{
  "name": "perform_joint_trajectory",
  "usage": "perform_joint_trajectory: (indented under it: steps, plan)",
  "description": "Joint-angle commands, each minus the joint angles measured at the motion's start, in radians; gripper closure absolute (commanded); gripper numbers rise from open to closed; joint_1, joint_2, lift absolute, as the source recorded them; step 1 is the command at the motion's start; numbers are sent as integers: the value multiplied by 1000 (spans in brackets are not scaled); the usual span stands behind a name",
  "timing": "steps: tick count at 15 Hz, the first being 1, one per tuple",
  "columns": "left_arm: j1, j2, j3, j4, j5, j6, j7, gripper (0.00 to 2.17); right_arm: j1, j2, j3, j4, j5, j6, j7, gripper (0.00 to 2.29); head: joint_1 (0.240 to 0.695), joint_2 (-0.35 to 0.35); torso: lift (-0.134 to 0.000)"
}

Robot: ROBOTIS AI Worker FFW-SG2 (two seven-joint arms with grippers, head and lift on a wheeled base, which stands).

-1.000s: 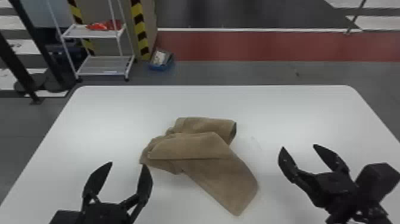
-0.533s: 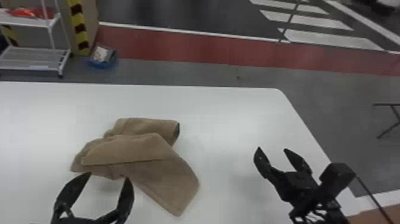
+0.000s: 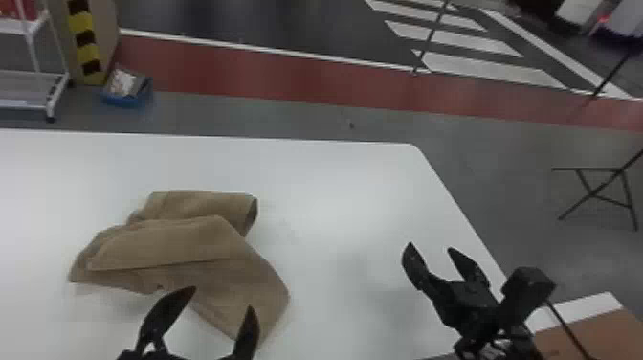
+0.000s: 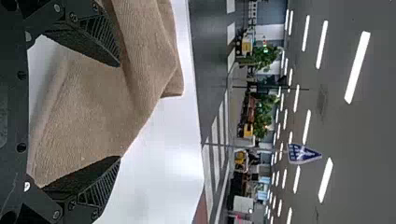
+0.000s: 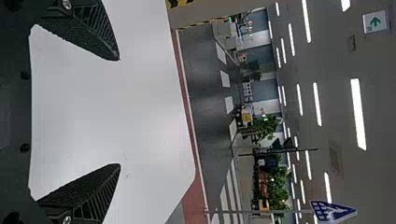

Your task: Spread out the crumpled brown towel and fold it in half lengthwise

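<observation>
The brown towel lies crumpled on the white, smooth, round-cornered table, left of the right pincer. From here its cloth looks soft and matte, with a fine ribbed grain. A broad flap lies over the middle in a blunt wedge, the far part is doubled into a rounded roll with a dark opening at its right end, and a wide tongue slants towards the near right.

The left pincer, black with pointed, flat fingers, is at the towel's near side, its fingers well parted. Brown cloth shows between them in the left wrist view; I can't tell whether they touch it. The right pincer is open too, well apart from the towel, over the table's right side.

What stands in the way of a flat spread is the towel itself, its layers piled on one another.

Beyond the far edge, a blue container sits on the grey floor beside a yellow-and-black striped post, with a white metal rack further left. A red floor band runs behind, and a thin black frame stands off to the right.
</observation>
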Motion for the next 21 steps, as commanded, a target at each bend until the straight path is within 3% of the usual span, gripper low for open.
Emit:
perform_joint_trajectory:
  steps: [1, 3, 13, 20, 21]
  plan:
    - [-29, -3, -45, 7, -17, 80, -43, 205, 0, 4, -12, 6, -5, 3, 0, 60, 695, -350, -124]
    - [-63, -3, -84, 27, -36, 162, -69, 205, 0, 4, -12, 7, -5, 3, 0, 60, 695, -350, -124]
    - [-150, -3, -153, 104, -51, 297, -51, 218, 8, 4, -15, -3, -5, 18, 1, 60, 695, -350, -124]
    - [-147, -3, -146, 94, -54, 334, -62, 586, 15, 4, -15, -14, -6, 18, 1, 63, 695, -350, -124]
    - [-144, -3, -143, 91, -54, 337, -62, 765, 15, 4, -14, -14, -6, 18, 0, 63, 695, -350, -124]
